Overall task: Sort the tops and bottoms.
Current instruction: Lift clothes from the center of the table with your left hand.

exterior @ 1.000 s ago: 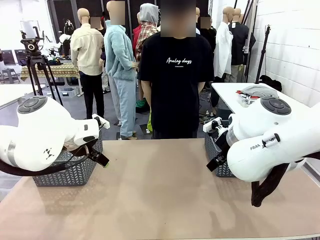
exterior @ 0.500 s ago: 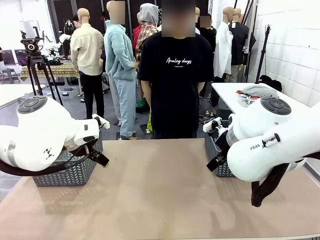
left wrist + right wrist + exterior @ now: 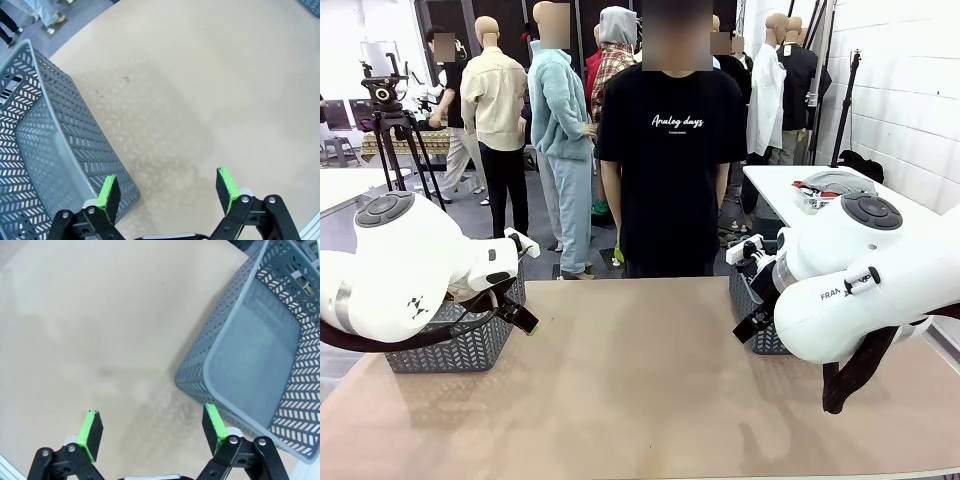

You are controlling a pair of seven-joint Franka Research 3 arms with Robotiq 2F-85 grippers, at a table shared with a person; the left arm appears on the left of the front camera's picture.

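left tool [image 3: 166, 192]: wide open, green pads far apart, gripping nothing, hovering over the bare tan table [image 3: 210, 75]. just beside one pad, partly under it, corner of a grey lattice basket [image 3: 75, 135], grey floor visible inside. right tool [image 3: 151, 430]: likewise spread fully, gripping nothing, above the same table. beside and beyond one pad, a second grey basket [image 3: 225, 355], upright, grey bottom in sight. across the table from both tools, a person in a black t-shirt [image 3: 668, 150], standing at the far edge.
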